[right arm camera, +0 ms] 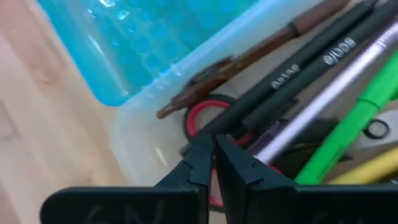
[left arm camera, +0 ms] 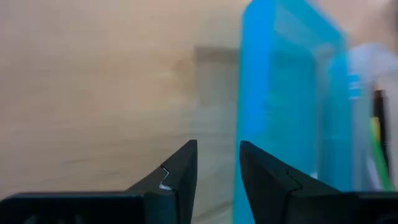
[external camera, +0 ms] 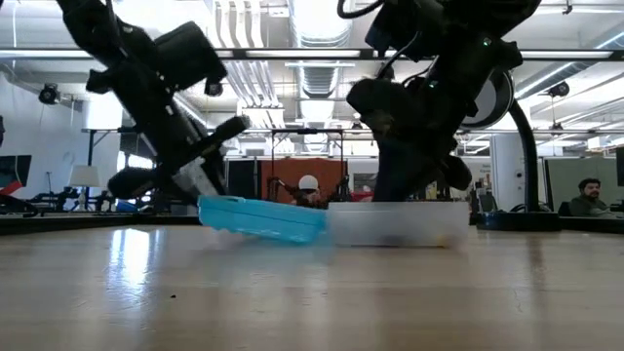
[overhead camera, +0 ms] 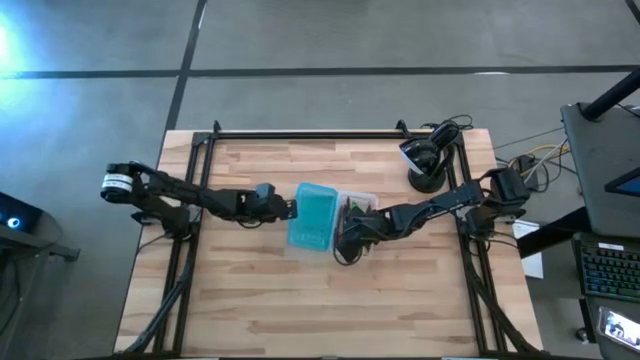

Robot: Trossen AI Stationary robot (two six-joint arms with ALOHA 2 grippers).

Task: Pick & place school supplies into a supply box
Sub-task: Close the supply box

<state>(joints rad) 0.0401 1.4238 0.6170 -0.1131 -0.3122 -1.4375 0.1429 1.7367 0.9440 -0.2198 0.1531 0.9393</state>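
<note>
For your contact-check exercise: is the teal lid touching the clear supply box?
Touching. In the low view the teal lid leans with its lower edge against the clear supply box, no gap.

The bench (overhead camera: 330, 300) is pale wood in butcher-block strips, smooth with a soft sheen that mirrors the ceiling lights in the low view. On it, the lid (overhead camera: 312, 216) is translucent teal plastic, glossy, with a dimpled texture on its face. Just beside the lid, the box (external camera: 395, 224) is clear, slightly frosted plastic with smooth walls. Inside the box, a matt black pen (right arm camera: 311, 62) bears pale printed lettering, a green pen (right arm camera: 348, 127) looks like smooth plastic, and the scissors (right arm camera: 208, 115) have glossy red handles. Both end effectors are matt black.
</note>
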